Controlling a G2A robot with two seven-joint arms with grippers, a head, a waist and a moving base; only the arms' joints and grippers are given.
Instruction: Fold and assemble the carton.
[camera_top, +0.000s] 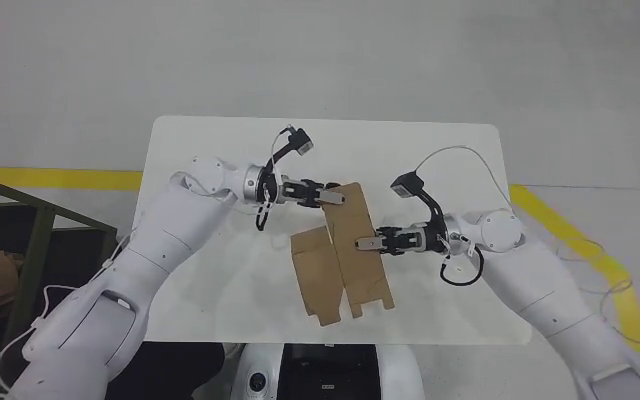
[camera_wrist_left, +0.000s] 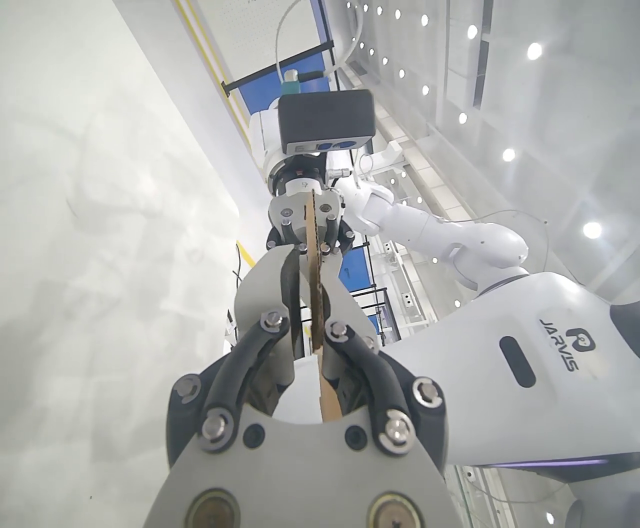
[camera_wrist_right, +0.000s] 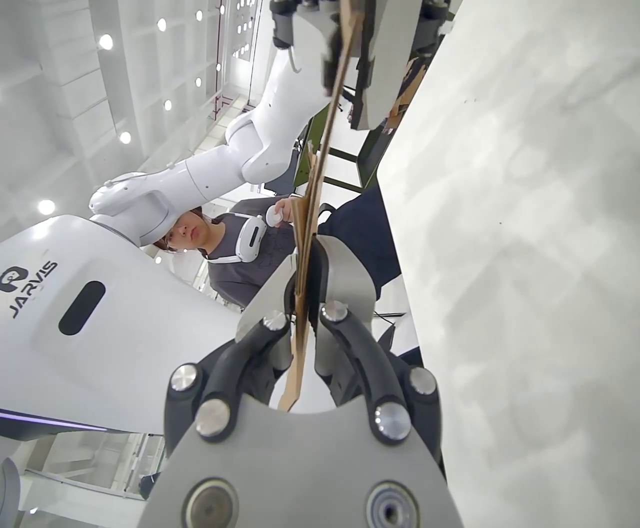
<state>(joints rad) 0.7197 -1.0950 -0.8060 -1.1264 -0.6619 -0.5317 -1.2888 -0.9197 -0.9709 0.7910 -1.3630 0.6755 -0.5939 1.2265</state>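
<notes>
One white bench (camera_top: 200, 150) spans the top view. Over its middle is the carton (camera_top: 340, 260), a flattened brown cardboard blank made of several panels and flaps. Its long side runs at a slight slant from the centre of the bench towards the front edge. It sits level, broad face up. In both wrist views I see it edge-on as a thin brown strip with a gap between it and the bench surface, so it appears held clear of the bench rather than resting on it.

The left end effector (camera_top: 335, 198) comes in from the left and is opening at the carton's far corner, with the cardboard loose between its two fingers. The right end effector (camera_top: 366, 242) comes in from the right and is clamped on the carton's right-hand long edge, a little closer to the front edge of the bench than the left one. The two end effectors are near each other and point towards one another across the cardboard.
</notes>
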